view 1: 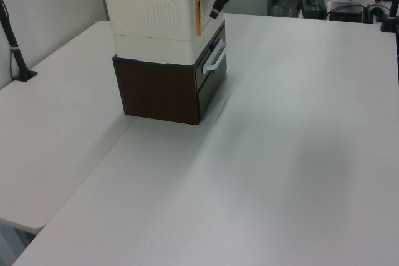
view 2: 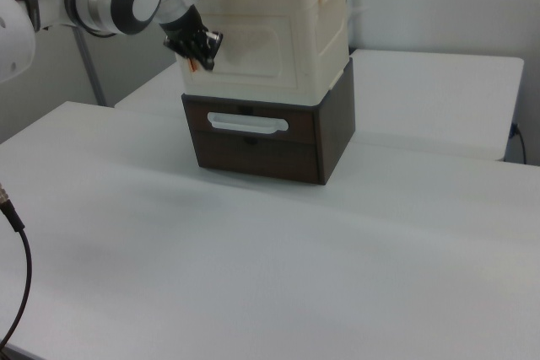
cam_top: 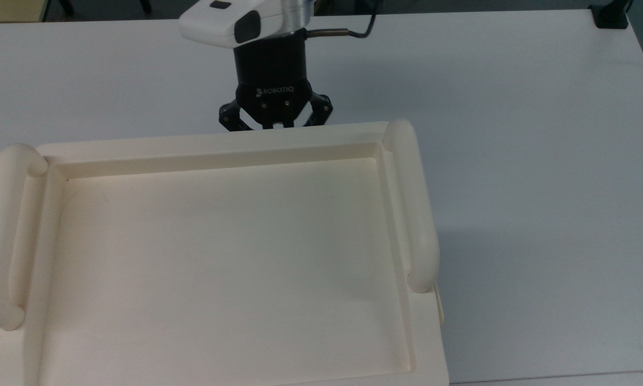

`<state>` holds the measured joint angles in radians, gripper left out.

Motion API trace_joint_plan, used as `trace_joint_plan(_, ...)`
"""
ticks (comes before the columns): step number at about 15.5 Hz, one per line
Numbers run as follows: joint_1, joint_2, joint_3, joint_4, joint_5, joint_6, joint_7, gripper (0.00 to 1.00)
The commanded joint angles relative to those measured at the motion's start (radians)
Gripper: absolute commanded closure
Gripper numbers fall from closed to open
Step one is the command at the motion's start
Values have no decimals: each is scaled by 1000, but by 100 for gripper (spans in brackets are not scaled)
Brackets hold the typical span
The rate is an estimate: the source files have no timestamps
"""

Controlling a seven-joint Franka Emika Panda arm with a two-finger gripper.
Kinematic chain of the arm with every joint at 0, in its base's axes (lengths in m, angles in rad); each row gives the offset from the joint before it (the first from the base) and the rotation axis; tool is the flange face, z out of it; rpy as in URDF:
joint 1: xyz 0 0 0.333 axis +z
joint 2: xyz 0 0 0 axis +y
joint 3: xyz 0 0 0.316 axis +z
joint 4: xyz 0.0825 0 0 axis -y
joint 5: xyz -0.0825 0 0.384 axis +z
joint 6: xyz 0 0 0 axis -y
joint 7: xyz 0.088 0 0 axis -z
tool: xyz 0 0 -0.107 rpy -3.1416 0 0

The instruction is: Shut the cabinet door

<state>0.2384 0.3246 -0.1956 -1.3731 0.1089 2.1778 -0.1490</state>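
Task's thing: the cabinet door (view 2: 263,50) is the front panel of the cream cabinet, which sits on a dark brown drawer unit (view 2: 325,137).
Door's state: in the right view it looks flush, or almost flush, with the cabinet front. In the left view a thin orange strip (view 1: 197,18) shows at the door's edge, but it is a tab on the outer face, and the door is shut.
My gripper: my gripper (view 2: 203,50) is just in front of the door, near the right view's left edge of the panel. I cannot tell whether it touches the door, but its fingers are nearly closed.
Done: the swing looks complete.
Left: backing off.
Around: the recessed tray top (cam_top: 219,143) with tubular side handles, a white drawer handle (view 2: 245,123) below me, and the white table (cam_top: 514,107).
In the way: nothing lies between me and the door. The drawer handle juts out beneath.
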Motion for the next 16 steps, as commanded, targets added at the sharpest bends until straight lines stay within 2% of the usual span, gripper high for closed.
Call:
trace_joint_plan(1, -27, -111, 1, -93, 20, -237, -34, 89)
trace_joint_plan(3, -47, -162, 1, -126, 21, -353, -23, 82)
trace_joint_plan(5, -71, -196, -2, -130, 18, -487, 23, 57)
trace_joint_plan(6, -80, -203, -5, -130, 17, -527, 69, 48)
trace_joint_plan(7, -93, -213, -7, -133, 11, -538, 136, 31)
trace_joint_plan(8, -108, -228, -7, -152, 6, -536, 211, 0)
trace_joint_plan(10, -119, -262, -7, -165, 3, -536, 304, 0)
trace_joint_plan(13, -134, -288, 7, -191, -38, -556, 313, 0)
trace_joint_plan(16, -177, -291, 51, -196, -38, -558, 315, 0)
